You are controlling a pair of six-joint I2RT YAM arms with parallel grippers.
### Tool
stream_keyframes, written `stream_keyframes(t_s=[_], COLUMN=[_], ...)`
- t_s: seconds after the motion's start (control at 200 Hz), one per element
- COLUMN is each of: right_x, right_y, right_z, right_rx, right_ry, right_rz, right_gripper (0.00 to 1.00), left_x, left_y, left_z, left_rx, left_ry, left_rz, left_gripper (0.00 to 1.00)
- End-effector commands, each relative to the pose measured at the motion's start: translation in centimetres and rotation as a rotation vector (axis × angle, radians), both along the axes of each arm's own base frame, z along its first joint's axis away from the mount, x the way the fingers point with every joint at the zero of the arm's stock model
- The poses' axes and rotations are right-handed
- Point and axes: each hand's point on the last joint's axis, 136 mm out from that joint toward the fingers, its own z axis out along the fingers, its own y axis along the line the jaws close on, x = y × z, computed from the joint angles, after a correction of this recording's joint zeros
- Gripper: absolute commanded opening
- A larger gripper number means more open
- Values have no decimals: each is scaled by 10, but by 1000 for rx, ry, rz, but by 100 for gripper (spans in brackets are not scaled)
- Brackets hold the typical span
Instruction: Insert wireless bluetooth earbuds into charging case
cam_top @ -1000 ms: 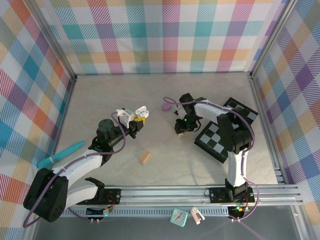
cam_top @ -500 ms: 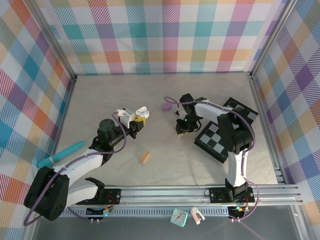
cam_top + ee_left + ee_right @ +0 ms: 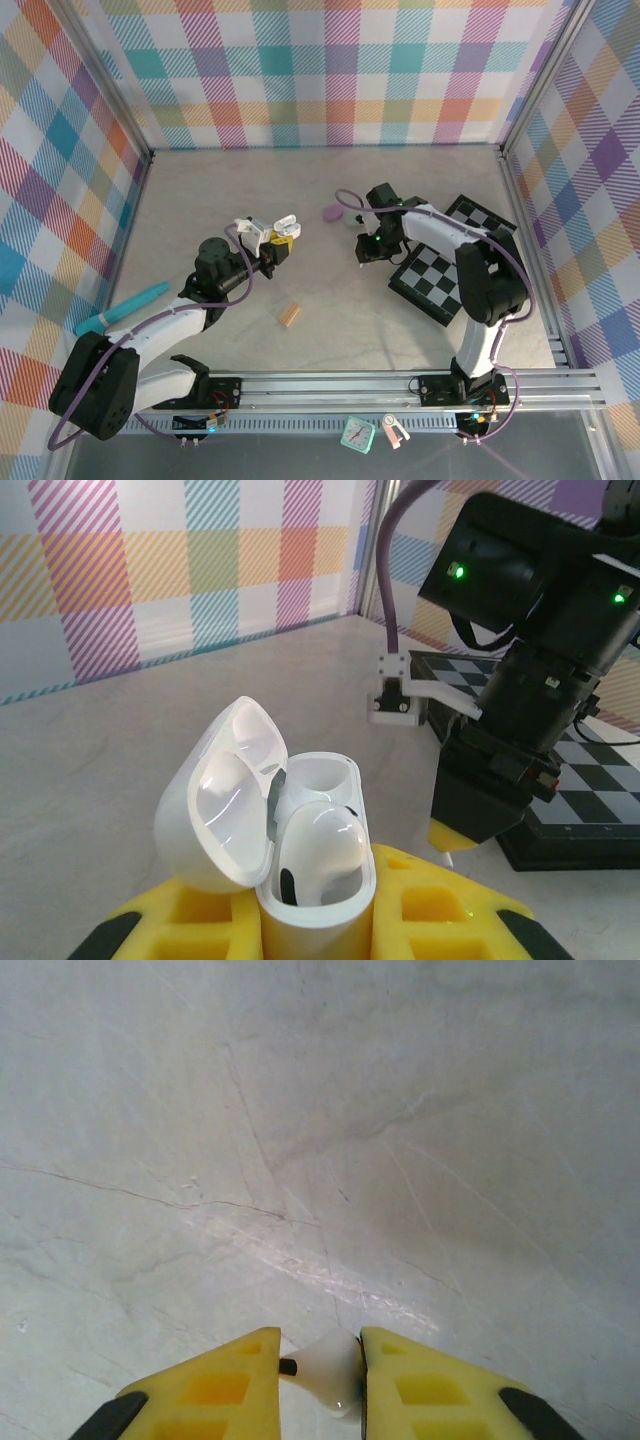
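My left gripper [image 3: 318, 925] is shut on the base of a white charging case [image 3: 230, 800], holding it upright with its lid hinged open to the left. One white earbud [image 3: 325, 845] sits in the near slot; the far slot [image 3: 318, 775] is empty. In the top view the case [image 3: 283, 222] is left of centre, above the table. My right gripper [image 3: 322, 1375] is shut on a second white earbud [image 3: 328, 1372], just above the bare table. From the left wrist view that gripper [image 3: 452, 845] hangs to the right of the case, apart from it.
A purple pebble-like case [image 3: 332, 213] lies just left of the right gripper [image 3: 368, 250]. A black-and-white checkerboard [image 3: 450, 265] lies under the right arm. A tan ridged block [image 3: 290, 315] is at front centre and a teal tool [image 3: 125, 308] at the left edge.
The right jaws have closed on the white earbud, and the right gripper has risen slightly. The left arm has held the case still.
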Motion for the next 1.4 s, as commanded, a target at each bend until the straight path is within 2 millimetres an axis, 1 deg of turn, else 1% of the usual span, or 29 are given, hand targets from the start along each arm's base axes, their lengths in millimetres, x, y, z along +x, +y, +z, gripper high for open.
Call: stream_keyframes(t_s=[0.0,0.175,0.31,0.435,0.505,0.63,0.81,0.98,1.19,1.395], right_x=[8,7,1,-5,-9,-16,-24,-22,-19,-22], right_y=[4,12,27,40,49,63,79,87,93,99], right_z=[28,68,99,125,138,155,166,170,166,161], right_rx=[47,84,100,128,147,184,220,227,223,222], right_ry=[-99,-194,-263,-318,-344,-379,-396,-405,-395,-378], right_rz=[-1,24,68,99,120,166,212,225,235,251], right_gripper=[23,23,23,23,23,23,24,24,24,24], left_x=[-5,-12,-20,-18,-16,-19,-24,-27,-28,-28], left_y=[-8,-20,-36,-43,-44,-51,-56,-58,-59,-60], left_z=[13,3,-3,-5,-5,-4,-3,-1,1,4], left_rx=[-42,12,51,60,60,58,50,47,41,35], left_ry=[-39,-48,-55,-58,-56,-60,-66,-74,-79,-83], left_rz=[-56,-102,-152,-154,-157,-190,-227,-245,-254,-255], left_gripper=[0,0,0,0,0,0,0,0,0,0])
